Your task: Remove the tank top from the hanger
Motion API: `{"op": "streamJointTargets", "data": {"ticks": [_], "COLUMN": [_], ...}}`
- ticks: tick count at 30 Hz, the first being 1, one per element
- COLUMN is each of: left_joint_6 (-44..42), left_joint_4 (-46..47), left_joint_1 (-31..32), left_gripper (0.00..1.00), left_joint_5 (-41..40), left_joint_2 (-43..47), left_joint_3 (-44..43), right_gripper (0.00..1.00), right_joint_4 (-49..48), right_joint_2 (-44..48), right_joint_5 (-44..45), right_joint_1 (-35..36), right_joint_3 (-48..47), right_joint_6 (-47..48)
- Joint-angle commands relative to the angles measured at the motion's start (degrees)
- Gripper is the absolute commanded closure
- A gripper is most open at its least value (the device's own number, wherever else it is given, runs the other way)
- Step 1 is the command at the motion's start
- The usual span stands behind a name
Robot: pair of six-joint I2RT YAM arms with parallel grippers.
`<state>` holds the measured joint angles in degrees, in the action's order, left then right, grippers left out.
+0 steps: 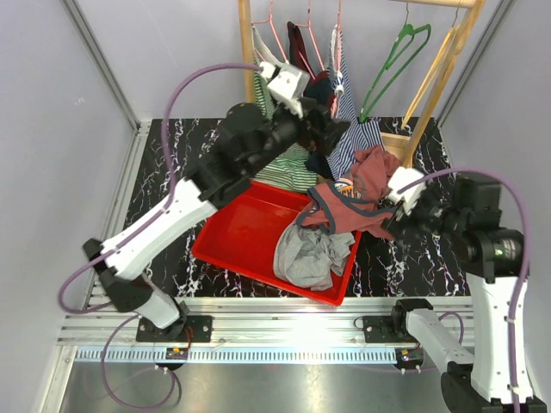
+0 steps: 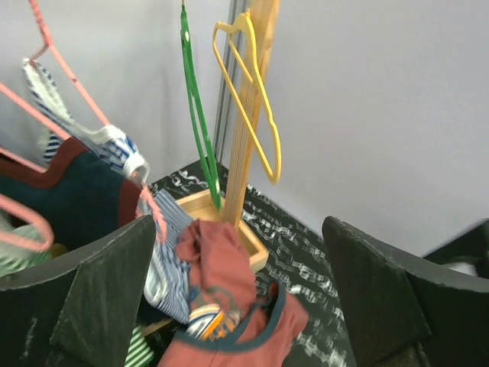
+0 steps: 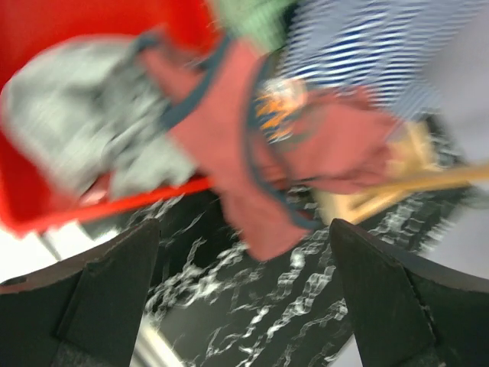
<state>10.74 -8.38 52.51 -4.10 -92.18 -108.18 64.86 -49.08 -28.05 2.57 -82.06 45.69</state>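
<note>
We found the left gripper and right gripper both wide open and empty; the maroon tank top lay off any hanger, draped from the red bin rim toward the wooden rack base; we judged a finger could snag its strap and drag it away.

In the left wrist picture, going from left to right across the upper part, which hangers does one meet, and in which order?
pink hanger -> green hanger -> yellow hanger
</note>
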Motion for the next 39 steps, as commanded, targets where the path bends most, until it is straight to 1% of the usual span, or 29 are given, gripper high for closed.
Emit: {"op": "streamJointTargets", "data": {"ticks": [1, 2, 3, 4, 5, 6, 7, 8, 9, 10, 11, 12, 13, 14, 15, 16, 17, 18, 21, 23, 26, 28, 30, 31, 33, 34, 36, 37, 39], "left_joint_6": [-6.8, -7.7, -8.7, -10.4, -12.4, -13.6, -15.6, -16.4, -17.1, -18.0, -18.4, -18.7, -18.7, -18.7, -18.7, -18.5, -18.4, -18.1, -16.9, -16.4, -16.5, -16.8, -17.3, -18.1, -19.1, -19.8, -20.8, -21.1, -21.8], "left_joint_4": [4.0, 4.0, 4.0, 3.7, 3.7, 3.7, 3.5, 3.3, 3.0, 2.3, 1.8, 0.6, 0.1, -0.3, -0.9, -1.1, -1.2, -1.4, -2.1, -3.0, -4.3, -5.5, -6.4, -6.6, -7.3, -7.5, -8.4, -8.6, -8.6], "left_joint_1": [0.3, 0.2, 0.2, 0.2, 0.2, 0.2, 0.2, 0.2, 0.1, 0.1, 0.1, 0.1, 0.1, 0.1, 0.1, 0.1, 0.1, 0.2, 0.1, 0.1, 0.1, 0.1, 0.1, 0.1, 0.1, 0.1, 0.1, 0.1, 0.1], "left_gripper": [0.05, 0.04, 0.04, 0.04, 0.03, 0.01, 0.01, 0.01, 0.01, 0.01, 0.01, 0.01, 0.01, 0.01, 0.01, 0.01, 0.01, 0.01, 0.01, 0.01, 0.01, 0.01, 0.01, 0.01, 0.01, 0.01, 0.01, 0.01, 0.01], "left_joint_5": [5.9, 6.6, 6.8, 7.4, 7.4, 7.1, 5.3, 4.4, 2.4, 0.1, -0.9, -1.9, -3.6, -4.3, -5.1, -6.8, -7.8, -8.6, -10.3, -11.1, -12.2, -13.0, -13.3, -13.4, -13.7, -13.9, -14.5, -14.7, -15.1], "left_joint_2": [7.6, 11.1, 12.8, 14.4, 16.4, 19.9, 22.0, 23.9, 27.5, 29.1, 30.6, 33.6, 35.0, 36.7, 38.0, 41.0, 42.2, 43.6, 48.2, 50.7, 53.1, 54.0, 55.4, 56.0, 56.8, 57.7, 58.9, 59.2, 59.8], "left_joint_3": [9.7, 12.1, 14.5, 19.6, 22.4, 25.2, 30.9, 33.8, 36.6, 41.7, 44.2, 46.4, 50.4, 52.3, 55.5, 57.1, 58.5, 59.8, 63.8, 65.9, 66.3, 66.3, 66.4, 66.6, 67.2, 67.5, 68.2, 68.5, 69.4], "right_gripper": [0.0, 0.0, 0.0, 0.0, 0.0, 0.0, 0.0, 0.0, 0.01, 0.0, 0.01, 0.0, 0.0, 0.0, 0.0, 0.0, 0.0, 0.0, 0.0, 0.0, 0.0, 0.09, 0.21, 0.43, 0.69, 0.84, 0.98, 1.0, 1.0], "right_joint_4": [10.1, 9.6, 7.9, 6.6, 5.0, 1.5, -0.2, -2.0, -5.8, -8.0, -13.3, -16.3, -19.4, -25.3, -28.0, -30.6, -32.9, -37.5, -44.8, -48.1, -51.1, -50.3, -45.9, -44.7, -42.2, -41.4, -39.0, -38.0, -34.5], "right_joint_2": [0.1, 0.0, -0.1, -0.3, -0.5, -1.1, -1.5, -1.8, -2.2, -3.2, -3.7, -4.7, -5.3, -5.9, -7.4, -8.1, -9.0, -10.5, -13.3, -14.8, -16.0, -17.6, -19.6, -20.1, -21.0, -20.9, -19.6, -18.7, -15.4], "right_joint_5": [-13.6, -13.5, -13.0, -11.2, -9.9, -8.7, -7.5, -4.9, -3.3, -1.6, 2.3, 4.4, 8.0, 9.6, 10.9, 13.1, 13.9, 14.5, 16.1, 15.8, 14.4, 11.9, 10.3, 9.2, 9.1, 9.2, 9.0, 8.0, 6.4], "right_joint_1": [-0.2, -0.2, -0.2, -0.1, -0.1, -0.2, -0.1, -0.1, -0.2, -0.2, -0.1, -0.2, -0.2, -0.2, -0.1, -0.1, -0.2, -0.2, -0.2, -0.2, -0.2, -0.2, -0.2, -0.2, -0.1, -0.2, -0.3, -0.2, -0.3], "right_joint_3": [7.2, 9.4, 13.2, 15.2, 17.1, 20.4, 22.0, 23.6, 26.7, 28.3, 29.9, 33.2, 34.8, 36.2, 38.3, 39.2, 39.8, 40.8, 42.1, 42.2, 42.5, 41.9, 40.1, 39.4, 38.2, 37.8, 35.8, 34.9, 31.3], "right_joint_6": [20.4, 21.9, 24.1, 24.8, 25.2, 25.9, 26.5, 27.2, 28.4, 29.0, 29.4, 30.0, 30.0, 30.0, 30.0, 29.9, 29.8, 29.3, 28.1, 27.2, 26.5, 25.4, 25.3, 25.1, 24.0, 23.5, 21.0, 20.1, 17.3]}}
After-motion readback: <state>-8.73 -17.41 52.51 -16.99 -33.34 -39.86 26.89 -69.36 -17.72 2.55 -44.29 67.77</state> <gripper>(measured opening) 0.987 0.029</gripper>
